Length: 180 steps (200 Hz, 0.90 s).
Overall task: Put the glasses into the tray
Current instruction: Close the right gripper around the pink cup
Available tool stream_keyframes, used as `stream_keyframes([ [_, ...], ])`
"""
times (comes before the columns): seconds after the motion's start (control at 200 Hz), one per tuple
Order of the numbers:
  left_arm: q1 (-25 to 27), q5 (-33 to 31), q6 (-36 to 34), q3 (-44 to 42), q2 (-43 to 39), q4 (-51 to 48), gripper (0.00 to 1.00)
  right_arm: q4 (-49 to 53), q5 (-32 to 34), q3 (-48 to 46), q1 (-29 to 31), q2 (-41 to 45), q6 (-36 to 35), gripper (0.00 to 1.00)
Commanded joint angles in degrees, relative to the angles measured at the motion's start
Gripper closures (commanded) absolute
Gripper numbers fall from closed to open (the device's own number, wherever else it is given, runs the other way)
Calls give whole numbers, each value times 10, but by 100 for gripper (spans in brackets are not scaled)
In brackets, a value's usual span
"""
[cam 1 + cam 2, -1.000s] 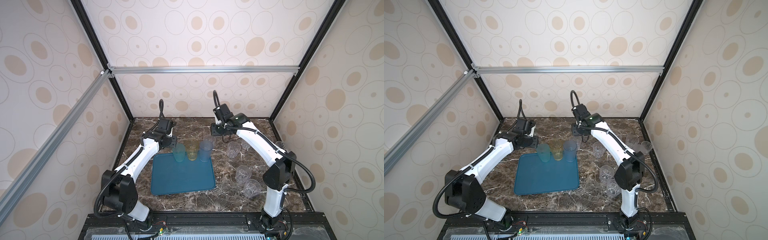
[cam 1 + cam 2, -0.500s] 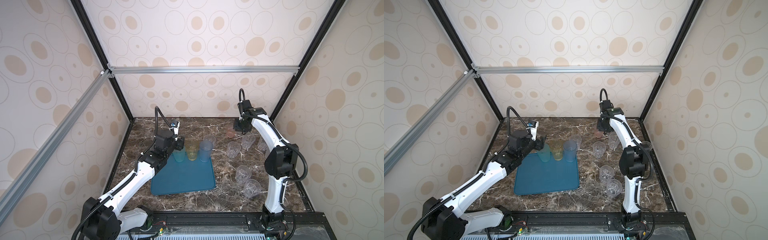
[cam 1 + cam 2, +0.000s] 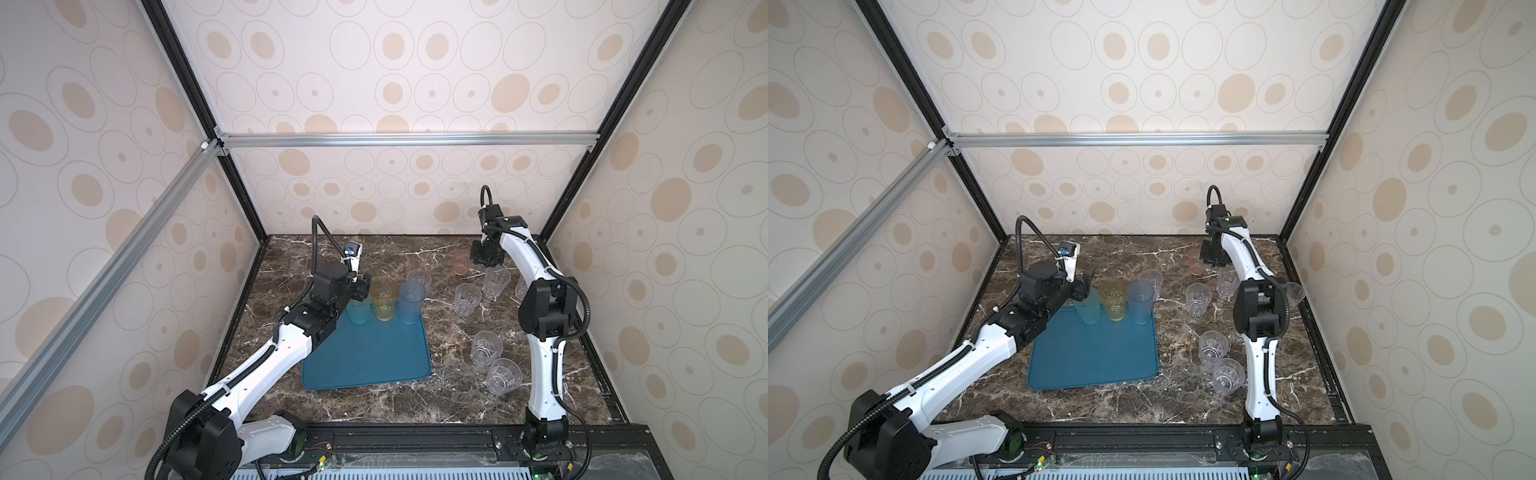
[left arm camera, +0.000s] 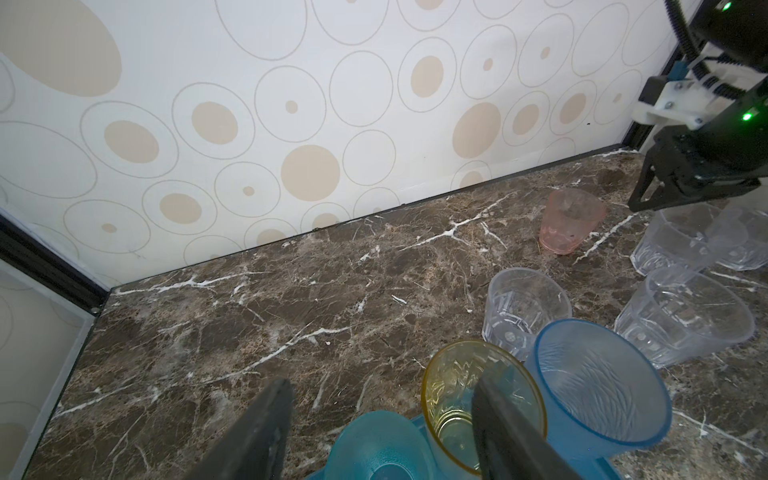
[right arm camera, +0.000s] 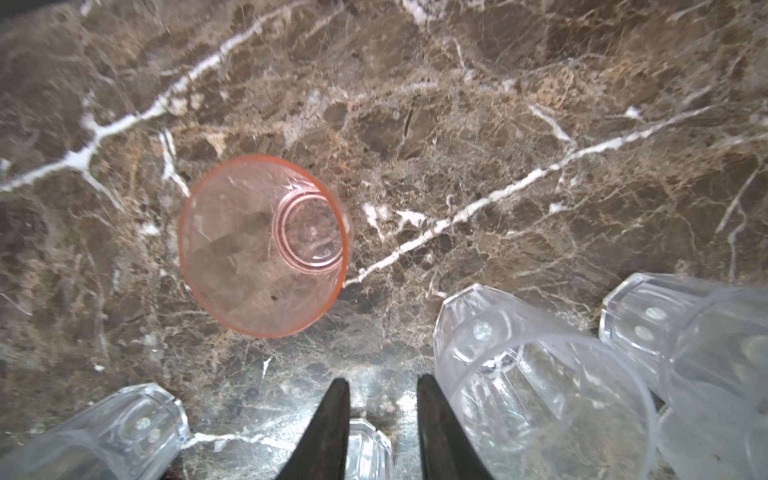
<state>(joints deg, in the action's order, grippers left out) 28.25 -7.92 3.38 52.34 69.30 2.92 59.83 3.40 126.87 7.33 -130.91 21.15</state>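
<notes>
The teal-blue tray (image 3: 374, 361) (image 3: 1096, 357) lies left of centre. Along its far edge stand a teal glass (image 3: 358, 311) (image 4: 378, 449), a yellow glass (image 3: 383, 299) (image 4: 457, 399) and a grey-blue glass (image 3: 411, 301) (image 4: 598, 390). My left gripper (image 3: 360, 289) (image 4: 382, 419) hangs open just above the teal glass, holding nothing. A pink glass (image 3: 460, 264) (image 5: 262, 245) stands on the marble at the back right. Just to its right and above the table, my right gripper (image 3: 480, 259) (image 5: 380, 382) is open by a narrow gap, with nothing between its fingers.
Several clear faceted glasses stand on the marble right of the tray, among them three (image 3: 467, 299) (image 3: 496, 281) (image 3: 419, 278) in the middle. Two more (image 3: 486, 353) (image 3: 503, 376) stand by the right arm's base. The back wall is close behind the pink glass.
My left gripper has opened and let go of the teal glass on the tray. My right arm has swung from the grey-blue glass to the back right, beside the pink glass.
</notes>
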Motion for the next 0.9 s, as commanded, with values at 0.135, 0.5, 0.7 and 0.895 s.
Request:
stream_keyframes([
  [0.135, 5, -9, -5, -6, -4, -7, 31, -14, -23, 42, -5, -35, 11, 67],
  [0.5, 6, -16, -2, -8, -7, -21, 31, -9, -34, 114, -10, -107, 15, 68],
  [0.7, 6, -19, -1, -9, -9, -27, 31, -20, -51, 114, -9, -120, 7, 78],
  [0.895, 7, -19, 6, -7, -12, -27, 31, -19, -49, 110, -10, -105, 0, 90],
])
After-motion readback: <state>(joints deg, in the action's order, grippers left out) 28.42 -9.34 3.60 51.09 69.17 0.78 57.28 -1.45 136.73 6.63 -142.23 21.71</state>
